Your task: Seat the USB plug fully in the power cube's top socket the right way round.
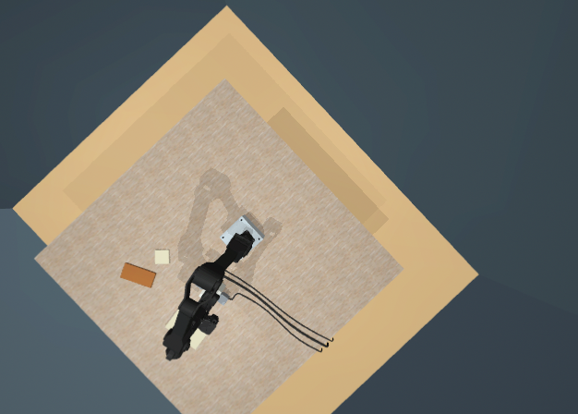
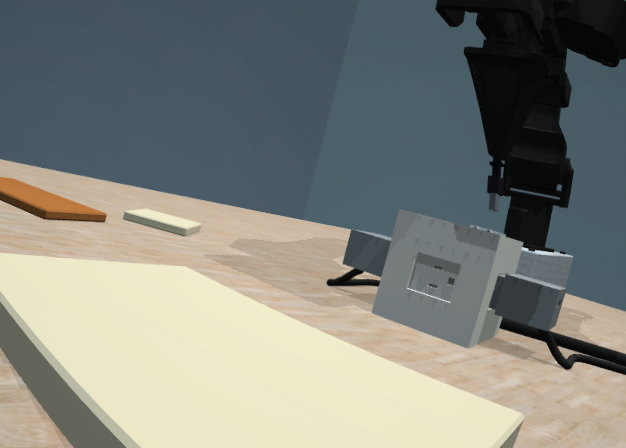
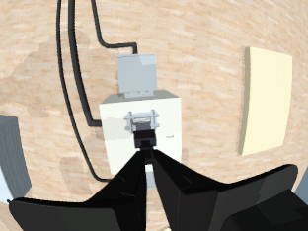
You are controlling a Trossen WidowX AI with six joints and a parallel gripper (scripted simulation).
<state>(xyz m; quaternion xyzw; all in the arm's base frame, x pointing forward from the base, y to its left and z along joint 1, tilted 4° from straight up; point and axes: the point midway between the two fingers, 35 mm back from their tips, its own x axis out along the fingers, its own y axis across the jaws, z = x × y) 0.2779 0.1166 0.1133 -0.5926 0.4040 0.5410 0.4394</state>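
The power cube (image 2: pixel 429 314) (image 3: pixel 115 148) stands on the table, partly hidden under the arm in the top view. The socket (image 3: pixel 141 119) on its top has a pale raised frame. My gripper (image 2: pixel 497 162) (image 3: pixel 148 157) is shut on the USB plug (image 2: pixel 495 184) (image 3: pixel 144 139), a small black body. The plug's metal end (image 2: pixel 494 202) points down and shows whole above the cube's top, with a gap between. The plug is out of the socket. Which way round it faces cannot be told.
Grey adapters (image 2: pixel 369 251) (image 2: pixel 528 301) (image 3: pixel 137 73) stick out of the cube's sides. Black cables (image 1: pixel 280 313) (image 3: pixel 73 59) run beside it. Cream slabs (image 1: pixel 198 339) (image 2: pixel 202 352) (image 3: pixel 268 99), a small cream block (image 1: pixel 162 257) (image 2: pixel 161 221) and an orange block (image 1: pixel 138 274) (image 2: pixel 50 203) lie around.
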